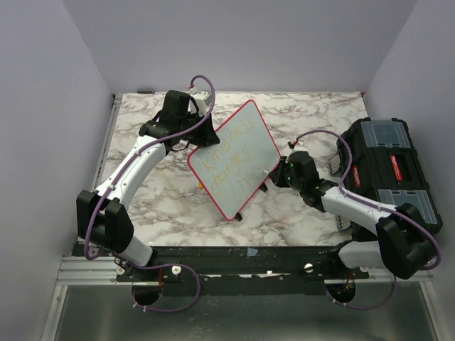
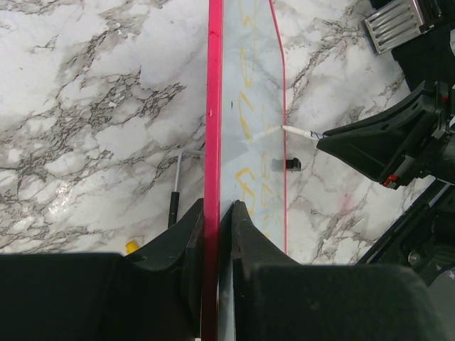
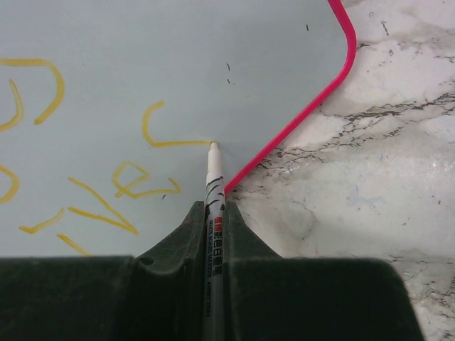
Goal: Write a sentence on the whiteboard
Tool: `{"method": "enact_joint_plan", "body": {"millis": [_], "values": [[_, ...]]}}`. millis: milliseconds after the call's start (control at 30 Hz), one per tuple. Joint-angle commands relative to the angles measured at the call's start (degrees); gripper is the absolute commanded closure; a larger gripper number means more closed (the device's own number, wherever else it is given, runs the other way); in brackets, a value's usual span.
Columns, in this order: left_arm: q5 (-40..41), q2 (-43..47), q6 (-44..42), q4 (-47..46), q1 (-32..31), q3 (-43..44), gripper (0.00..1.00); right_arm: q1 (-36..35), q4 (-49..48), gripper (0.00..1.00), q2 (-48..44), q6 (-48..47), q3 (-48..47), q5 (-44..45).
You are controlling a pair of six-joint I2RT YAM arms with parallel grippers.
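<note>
The whiteboard [image 1: 234, 160], white with a pink-red frame, stands tilted over the middle of the marble table. My left gripper [image 1: 201, 138] is shut on its upper left edge. In the left wrist view the frame [image 2: 212, 106] runs edge-on between the clamped fingers of that gripper [image 2: 217, 209]. My right gripper [image 1: 282, 170] is shut on a white marker [image 3: 214, 192], whose tip rests on the board near its lower right corner, at the end of a yellow stroke. The sentence [image 1: 229, 162] shows as faint yellow handwriting in three lines, also seen as yellow letters [image 3: 106, 192] left of the marker.
A black toolbox [image 1: 387, 167] sits at the right side of the table [image 1: 156, 199]. Two small black feet sit at the board's lower edge. A thin black stick [image 2: 173, 206] and a yellow cap [image 2: 131, 246] lie on the marble behind the board. Walls enclose the table.
</note>
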State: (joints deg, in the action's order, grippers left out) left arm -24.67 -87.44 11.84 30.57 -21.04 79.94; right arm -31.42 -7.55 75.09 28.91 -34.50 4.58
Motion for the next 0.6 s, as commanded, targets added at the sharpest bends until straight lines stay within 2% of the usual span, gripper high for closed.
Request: {"method": "enact_joint_plan", "body": {"millis": [0,567], "values": [[7.7,-0.5,-8.1,4.7,-0.4,-1.2,1.0,-0.5,2.7,0.99,0.5,0.5,0.9,-3.2],[8.0,0.0,-8.1,4.5,-0.4,-1.8,1.0,-0.4,1.4,0.99,-2.2,1.1,2.5,-11.0]]}}
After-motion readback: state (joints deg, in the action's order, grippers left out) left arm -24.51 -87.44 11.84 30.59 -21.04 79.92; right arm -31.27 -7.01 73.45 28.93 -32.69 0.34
